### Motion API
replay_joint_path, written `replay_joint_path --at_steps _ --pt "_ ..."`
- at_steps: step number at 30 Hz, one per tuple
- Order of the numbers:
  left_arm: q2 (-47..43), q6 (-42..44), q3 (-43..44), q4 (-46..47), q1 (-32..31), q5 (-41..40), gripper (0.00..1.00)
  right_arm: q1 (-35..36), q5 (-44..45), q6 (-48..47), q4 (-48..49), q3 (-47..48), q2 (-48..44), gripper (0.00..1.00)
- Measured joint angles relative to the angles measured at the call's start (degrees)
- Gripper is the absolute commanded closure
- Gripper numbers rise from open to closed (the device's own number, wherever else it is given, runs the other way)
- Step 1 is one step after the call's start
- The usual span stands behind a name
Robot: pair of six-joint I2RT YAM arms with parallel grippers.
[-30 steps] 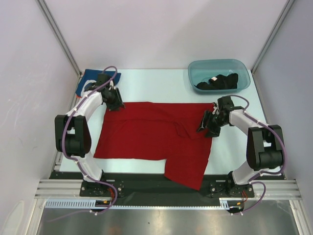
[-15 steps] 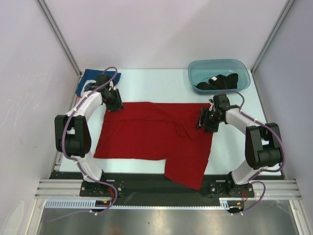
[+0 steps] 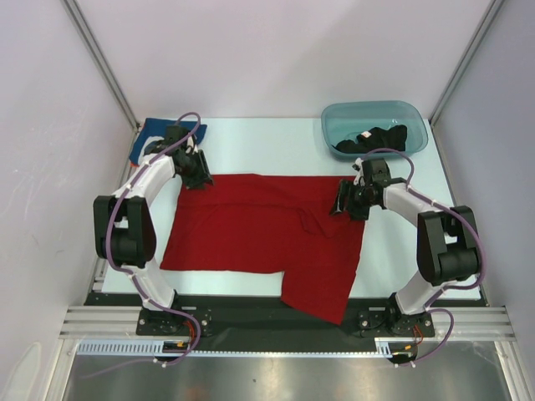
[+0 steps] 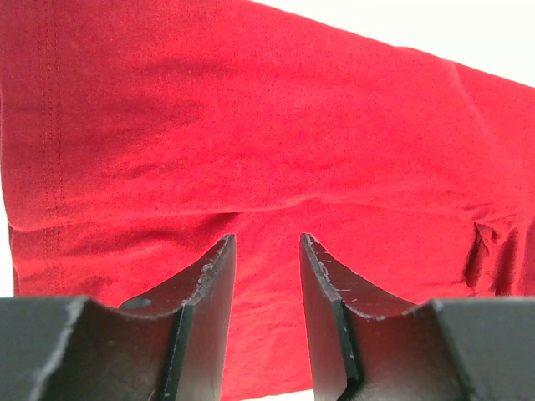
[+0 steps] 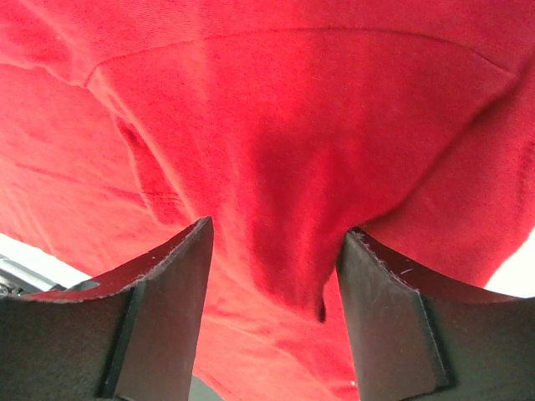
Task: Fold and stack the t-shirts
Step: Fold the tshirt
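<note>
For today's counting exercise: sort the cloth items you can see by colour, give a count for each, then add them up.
Red t-shirt, spread on the table: 1
Blue t-shirt, far left corner: 1
Black garment, in the teal tub: 1
Total: 3

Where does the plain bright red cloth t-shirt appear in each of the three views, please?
Top external: the plain bright red cloth t-shirt lies spread across the table's middle, between the arms.
Left wrist: it fills the frame behind the left gripper.
Right wrist: it fills the frame, bunched between the right gripper's fingers.
Shared landmark: the shirt itself.
</note>
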Motion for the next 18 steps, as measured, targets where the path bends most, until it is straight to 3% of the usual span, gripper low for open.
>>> replay_joint_path --at_steps 12,18 --pt "0.6 0.0 0.0 0.0 0.0 0.2 0.58 0.6 -5.2 -0.5 0.6 -3.8 -1.2 0.43" --pt "0.6 0.0 0.0 0.1 0.0 0.6 0.59 -0.7 -7.9 0.3 -1.3 -6.5 -4.4 0.53"
